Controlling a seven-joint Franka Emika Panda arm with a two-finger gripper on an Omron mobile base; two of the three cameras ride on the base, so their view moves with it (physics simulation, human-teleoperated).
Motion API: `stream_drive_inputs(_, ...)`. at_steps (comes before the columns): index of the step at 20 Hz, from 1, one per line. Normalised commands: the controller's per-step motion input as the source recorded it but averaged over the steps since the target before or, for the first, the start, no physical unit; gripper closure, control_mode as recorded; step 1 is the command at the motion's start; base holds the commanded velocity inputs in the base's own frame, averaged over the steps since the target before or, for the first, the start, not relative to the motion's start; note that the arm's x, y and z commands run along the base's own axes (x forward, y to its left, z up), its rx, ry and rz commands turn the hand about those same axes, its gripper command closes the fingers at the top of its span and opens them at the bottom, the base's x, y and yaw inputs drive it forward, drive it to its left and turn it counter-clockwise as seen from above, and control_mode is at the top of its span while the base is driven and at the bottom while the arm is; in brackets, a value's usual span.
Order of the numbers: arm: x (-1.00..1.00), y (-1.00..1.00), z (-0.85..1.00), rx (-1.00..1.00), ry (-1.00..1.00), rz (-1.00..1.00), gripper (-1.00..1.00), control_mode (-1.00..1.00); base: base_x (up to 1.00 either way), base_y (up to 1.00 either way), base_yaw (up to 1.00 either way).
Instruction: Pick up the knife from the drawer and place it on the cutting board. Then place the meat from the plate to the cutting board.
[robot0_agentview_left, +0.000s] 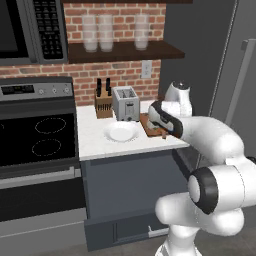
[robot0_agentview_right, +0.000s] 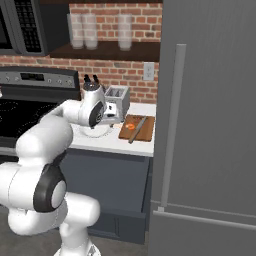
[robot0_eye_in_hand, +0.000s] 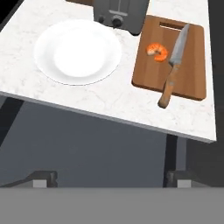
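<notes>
Both steps look done: knife (robot0_eye_in_hand: 174, 70) and meat (robot0_eye_in_hand: 157, 51) lie on the board (robot0_eye_in_hand: 192, 83), the plate (robot0_eye_in_hand: 78, 51) bare beside it. Jaws stand apart, empty; next, probably only withdrawal.

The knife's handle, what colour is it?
Brown wood; the knife shows best in the hand view.
</notes>
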Motion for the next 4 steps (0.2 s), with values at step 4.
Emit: stream_drive_inputs(4,-0.92,0.42,1.00,0.00,-0.06,0.00,-1.00,-1.00,0.00,0.00,0.00)
